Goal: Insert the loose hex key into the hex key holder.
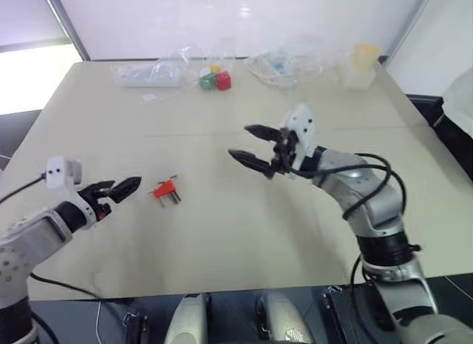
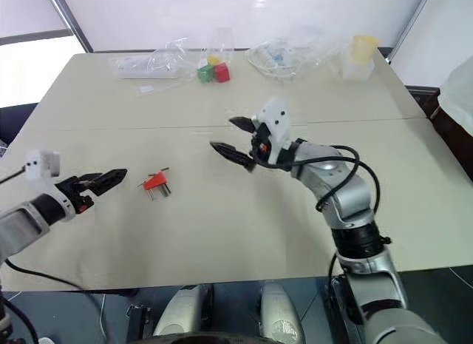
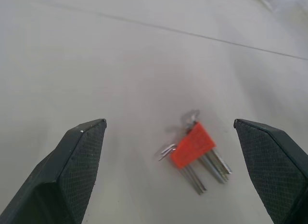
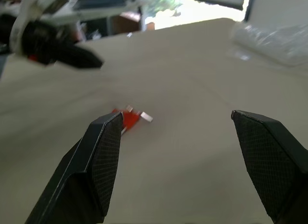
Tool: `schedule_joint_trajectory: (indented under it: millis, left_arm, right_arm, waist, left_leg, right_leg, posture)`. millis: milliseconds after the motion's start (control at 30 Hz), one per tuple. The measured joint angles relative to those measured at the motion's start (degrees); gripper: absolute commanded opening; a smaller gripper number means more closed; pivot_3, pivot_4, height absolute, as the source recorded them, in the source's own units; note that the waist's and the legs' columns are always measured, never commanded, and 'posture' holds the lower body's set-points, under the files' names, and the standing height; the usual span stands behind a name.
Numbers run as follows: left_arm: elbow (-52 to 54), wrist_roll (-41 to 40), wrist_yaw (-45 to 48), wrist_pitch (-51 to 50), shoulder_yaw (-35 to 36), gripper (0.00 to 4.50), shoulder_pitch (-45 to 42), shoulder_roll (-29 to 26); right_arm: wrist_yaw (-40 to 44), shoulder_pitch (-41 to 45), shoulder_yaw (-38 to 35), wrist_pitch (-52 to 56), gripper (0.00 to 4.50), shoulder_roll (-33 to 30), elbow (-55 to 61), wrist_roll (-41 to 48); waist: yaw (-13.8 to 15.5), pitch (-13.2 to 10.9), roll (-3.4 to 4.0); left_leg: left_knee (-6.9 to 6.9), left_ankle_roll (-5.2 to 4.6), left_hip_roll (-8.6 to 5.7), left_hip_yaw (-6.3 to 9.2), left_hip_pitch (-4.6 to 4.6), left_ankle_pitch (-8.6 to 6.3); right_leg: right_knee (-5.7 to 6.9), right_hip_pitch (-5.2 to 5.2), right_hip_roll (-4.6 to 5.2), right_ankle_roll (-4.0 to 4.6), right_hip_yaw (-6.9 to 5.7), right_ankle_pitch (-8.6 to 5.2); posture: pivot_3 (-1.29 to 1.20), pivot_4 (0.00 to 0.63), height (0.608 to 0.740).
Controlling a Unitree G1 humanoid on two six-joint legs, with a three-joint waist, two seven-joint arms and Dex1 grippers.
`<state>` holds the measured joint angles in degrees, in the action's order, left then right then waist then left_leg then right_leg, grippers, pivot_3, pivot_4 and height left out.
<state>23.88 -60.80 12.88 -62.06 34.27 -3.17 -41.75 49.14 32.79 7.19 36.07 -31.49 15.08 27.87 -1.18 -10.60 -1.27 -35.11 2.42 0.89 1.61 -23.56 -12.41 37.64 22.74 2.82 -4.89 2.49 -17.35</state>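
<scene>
The beige table (image 1: 244, 233) spreads under both my arms. Along its far edge lie clear plastic bags (image 1: 159, 72), a clear container with a yellow lid (image 1: 360, 65), and red and green cubes (image 1: 216, 81) between them. My right gripper (image 1: 255, 146) hangs above the middle of the table, its two black fingers spread wide with nothing between them. My left gripper (image 1: 124, 187) hovers low near the table's left side, fingers likewise parted and empty, pointing at the hex key holder (image 1: 165, 189). That orange-red block lies flat on the table just beside my left fingertips, short metal keys sticking out of it. I cannot pick out the loose hex key apart from those prongs.
</scene>
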Motion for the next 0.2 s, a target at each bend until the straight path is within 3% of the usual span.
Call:
schedule_joint_trajectory:
  millis: [200]
  left_arm:
    - [6.6, -0.2, 1.8, 1.3, 2.6, 4.44, 2.3, -3.0]
  right_arm:
    - [11.9, 0.0, 0.5, 2.3, 3.75, -11.1, 1.1, 1.7]
  waist:
    - [0.1, 0.0, 0.02]
  left_leg:
    - [0.07, -0.05, 0.08, -0.03, 0.00, -0.03]
  right_leg:
    - [-0.09, 0.01, -0.01, 0.03, 0.02, -0.02]
  posture:
    - [0.00, 0.150, 0.740]
